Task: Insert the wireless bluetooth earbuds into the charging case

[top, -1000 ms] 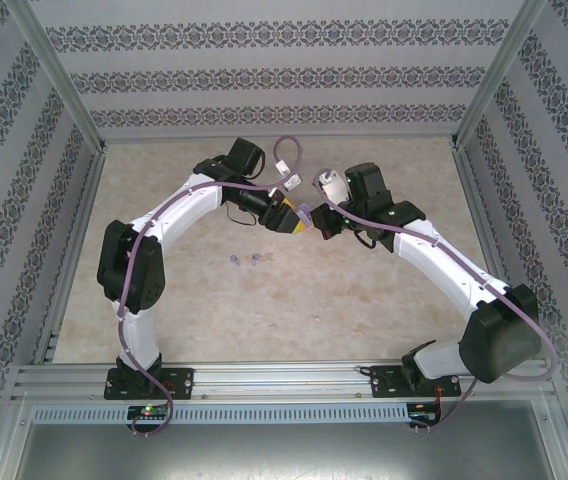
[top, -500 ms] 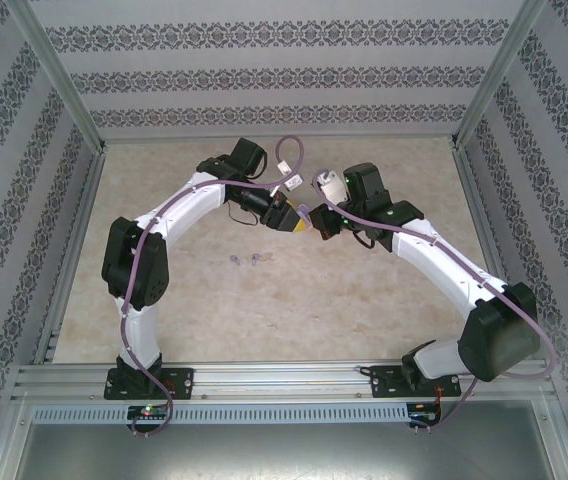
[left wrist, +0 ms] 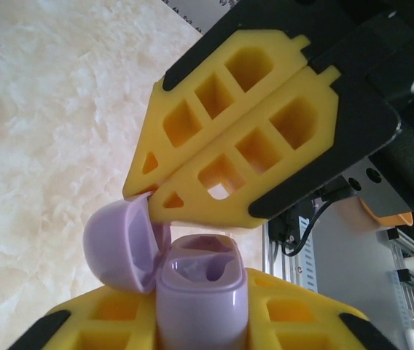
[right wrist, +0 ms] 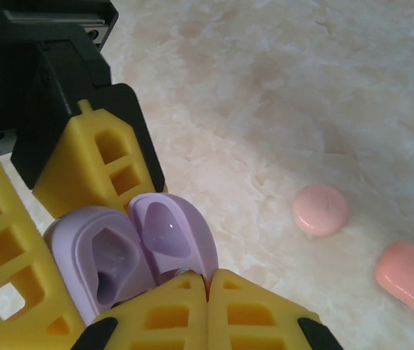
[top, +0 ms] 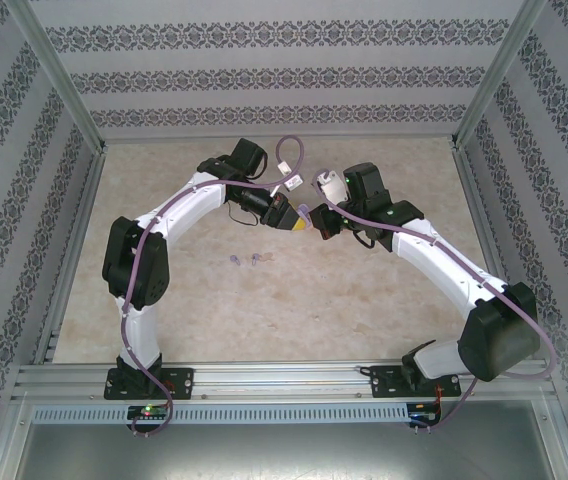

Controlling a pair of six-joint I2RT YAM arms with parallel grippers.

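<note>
— Above mid-table, what's held?
— Your left gripper (left wrist: 200, 313) clamps the open purple case (left wrist: 201, 288); your right gripper (right wrist: 207, 281), closed, grips the edge of its lid (left wrist: 119, 244). Nearby, purple earbuds (top: 255, 259) lie on the table (top: 364, 320).

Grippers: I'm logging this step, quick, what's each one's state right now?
Left gripper: closed on the open purple charging case.
Right gripper: closed on the edge of the lid.
</note>
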